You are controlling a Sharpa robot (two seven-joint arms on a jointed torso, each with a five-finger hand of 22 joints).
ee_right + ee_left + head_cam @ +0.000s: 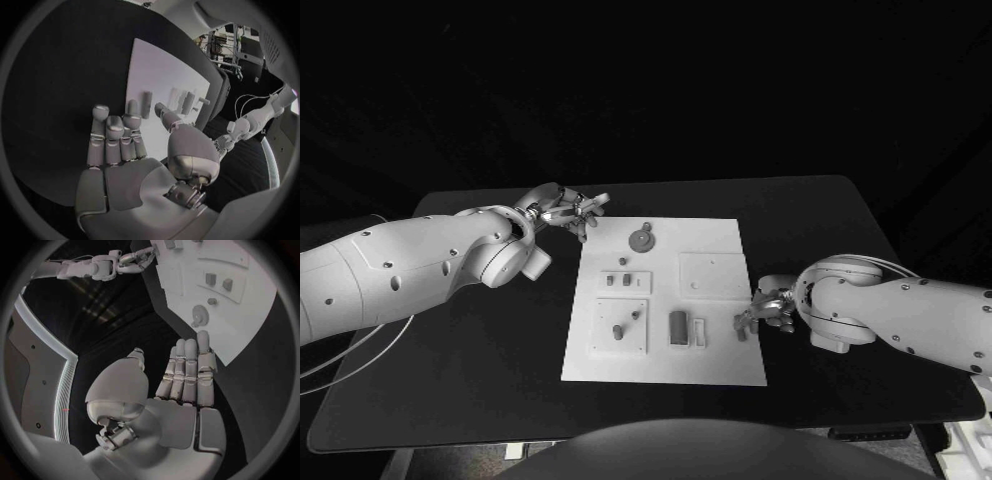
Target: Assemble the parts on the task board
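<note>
The fingers (764, 312) of the right hand (772, 308) are hovering spread and holding nothing at the right edge of the task board (711, 365), with the small upright parts (678, 327) standing just to their left, the long axis of the tallest one running near to far. The left hand (570, 213) is hanging past the board's far left corner, its fingers (187, 371) lying straight, side by side and empty, with the round part (640, 238) just to its right. Judging by this, the right hand is nearer the upright pieces and the left is nearer the round one on the surface (473, 340).
</note>
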